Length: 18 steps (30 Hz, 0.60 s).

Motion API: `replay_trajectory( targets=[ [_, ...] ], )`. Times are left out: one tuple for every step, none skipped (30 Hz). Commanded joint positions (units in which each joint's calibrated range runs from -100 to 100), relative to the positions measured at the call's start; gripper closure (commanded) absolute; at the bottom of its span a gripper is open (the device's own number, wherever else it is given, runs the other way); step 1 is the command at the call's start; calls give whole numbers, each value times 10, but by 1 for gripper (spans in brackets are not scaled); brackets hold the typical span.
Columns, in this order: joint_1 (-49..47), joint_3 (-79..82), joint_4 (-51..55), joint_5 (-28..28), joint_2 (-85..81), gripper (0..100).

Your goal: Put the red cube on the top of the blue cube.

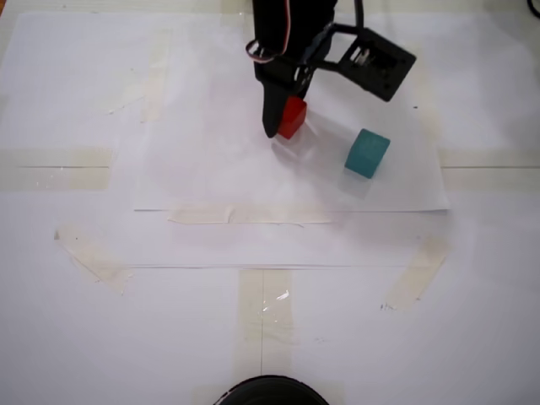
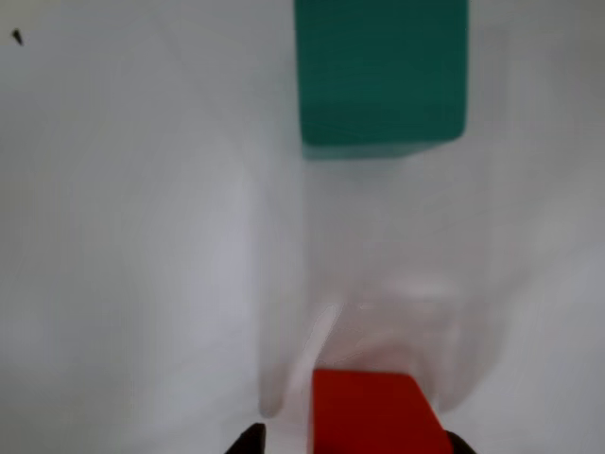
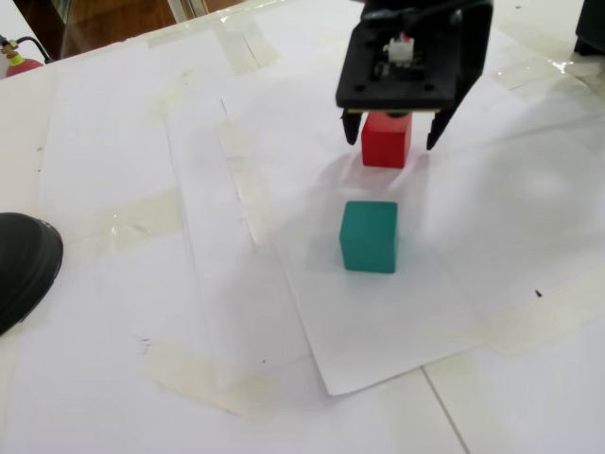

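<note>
Straddling the red cube (image 3: 386,138), the claw (image 3: 392,132) is set apart, a finger at each side, not yet clamped, so a grip is judged imminent. The blue cube (image 3: 369,236) is left free nearby on the paper-covered worktop (image 3: 142,312) as the stacking base.

Single black arm enters from the top edge in both fixed views, wrist pitched steeply down. Gripper (image 1: 289,125) points at the tabletop, jaws straddling the red cube (image 1: 293,116), one dark finger on each side. In a fixed view the gripper (image 3: 389,142) shows both fingers flanking the cube; whether the pads press its faces cannot be told. Camera bracket juts from the wrist. In the wrist view, only two black fingertips show at the bottom edge.
</note>
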Motion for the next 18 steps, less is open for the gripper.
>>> replay_trajectory(
  targets=[
    [8, 1, -7, -1, 0, 75],
    [6, 1, -8, -2, 1, 75],
    [5, 1, -11, -2, 1, 75],
    [5, 1, -12, -2, 1, 75],
    [4, 1, -12, -3, 1, 75],
    [4, 1, -12, -4, 2, 75],
    [3, 0, -12, -4, 2, 75],
    [2, 0, -14, -4, 2, 75],
    [2, 0, -14, -5, 3, 76],
    [3, 0, -14, -5, 4, 76],
    [3, -1, -14, -6, 4, 77],
    [4, -1, -14, -6, 4, 78],
    [4, -1, -14, -6, 5, 79],
    [4, -1, -14, -6, 5, 80],
    [4, -2, -15, -6, 6, 81],
    [4, -2, -15, -6, 7, 81],
    [4, -2, -15, -6, 7, 82],
    [4, -2, -15, -6, 8, 82]
  ],
)
